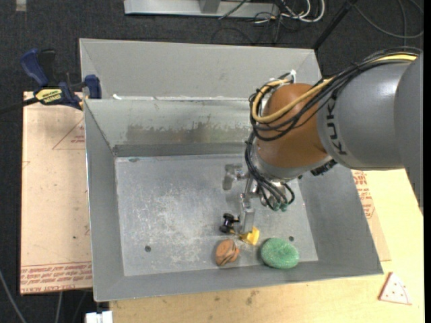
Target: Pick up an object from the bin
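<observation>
Progress on the pick is small so far: nothing is lifted out of the bin (161, 207), and all four loose things lie on its floor. The gripper (246, 225) is low in the bin, near the front wall and a little right of the middle, hanging under the orange cover (289, 130) of the wrist. Its tip stands between two small things: a black piece (229, 222) just to its left in the view and a yellow piece (252, 235) just below it, both very near, perhaps touching it. Whether the jaws stand wide or narrow one cannot tell, because the tip is thin and the wrist hides much of it from this angle, so a hold on anything cannot be claimed. Closer to the front wall lie a brown lump (227, 252) and, to its right, a green disc (279, 254), apart from each other and a little apart from the gripper. Judging by position, the yellow or the black piece is the likely target. The approach therefore seems nearly done, while the closing, the lifting and the carrying out of the bin are all left to do.
</observation>
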`<act>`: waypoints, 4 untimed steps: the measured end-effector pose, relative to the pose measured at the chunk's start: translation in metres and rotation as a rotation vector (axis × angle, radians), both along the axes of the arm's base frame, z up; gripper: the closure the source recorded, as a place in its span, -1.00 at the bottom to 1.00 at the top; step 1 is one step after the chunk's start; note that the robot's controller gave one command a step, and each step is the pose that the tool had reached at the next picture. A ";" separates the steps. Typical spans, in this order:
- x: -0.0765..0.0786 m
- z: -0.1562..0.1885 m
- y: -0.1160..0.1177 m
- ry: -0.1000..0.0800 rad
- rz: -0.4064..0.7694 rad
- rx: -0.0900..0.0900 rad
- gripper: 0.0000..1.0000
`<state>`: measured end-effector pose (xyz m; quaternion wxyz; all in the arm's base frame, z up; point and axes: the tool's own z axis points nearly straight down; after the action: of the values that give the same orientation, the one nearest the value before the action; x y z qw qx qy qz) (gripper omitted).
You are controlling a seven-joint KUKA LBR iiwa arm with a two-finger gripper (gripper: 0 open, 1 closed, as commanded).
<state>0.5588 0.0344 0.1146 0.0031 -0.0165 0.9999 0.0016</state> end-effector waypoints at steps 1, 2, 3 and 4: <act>0.033 -0.044 -0.008 0.002 0.132 -0.002 1.00; 0.032 -0.044 -0.008 0.003 0.131 -0.002 -1.00; 0.032 -0.044 -0.008 0.003 0.131 -0.002 -1.00; 0.036 -0.044 -0.059 0.002 0.166 -0.001 -1.00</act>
<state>0.5949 -0.0243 0.0702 0.0020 -0.0992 0.9951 0.0014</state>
